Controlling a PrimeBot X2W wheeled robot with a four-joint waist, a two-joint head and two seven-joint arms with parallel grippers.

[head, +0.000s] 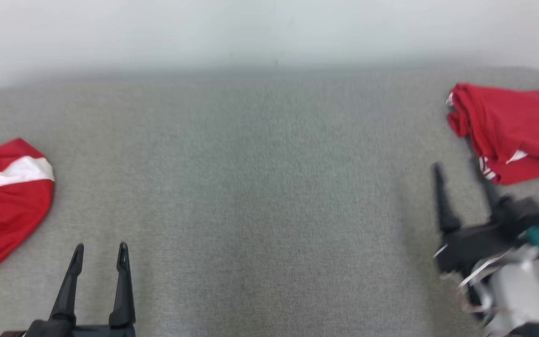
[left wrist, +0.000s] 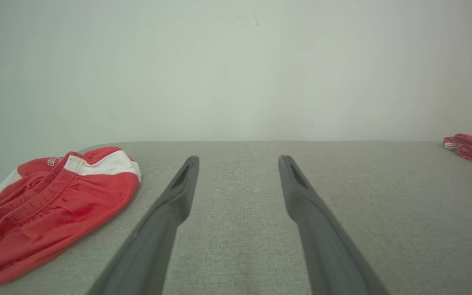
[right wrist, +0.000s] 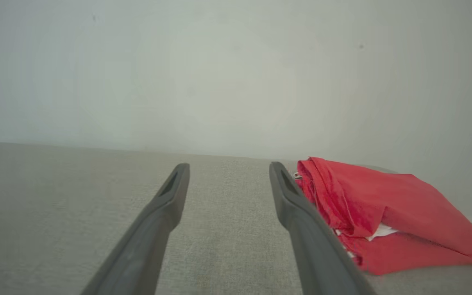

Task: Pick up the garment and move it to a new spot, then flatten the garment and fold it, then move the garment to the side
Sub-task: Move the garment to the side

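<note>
Grey fabric surface (head: pixel 269 187) before pale wall (head: pixel 269 28), folded red garment (head: pixel 513 131) far right.

At the left edge, the crumpled red cloth garment (head: pixel 7 220) carries a broad white band. At upper right, the folded red cloth garment (head: pixel 517 126) shows thin white stripes along one edge. The flat woven fabric surface (head: pixel 260 187) is plain mottled grey.

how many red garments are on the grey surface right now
2. A red garment with a white band lies at the head view's left edge, partly cut off. A folded red garment lies far right, just past the right gripper.
</note>
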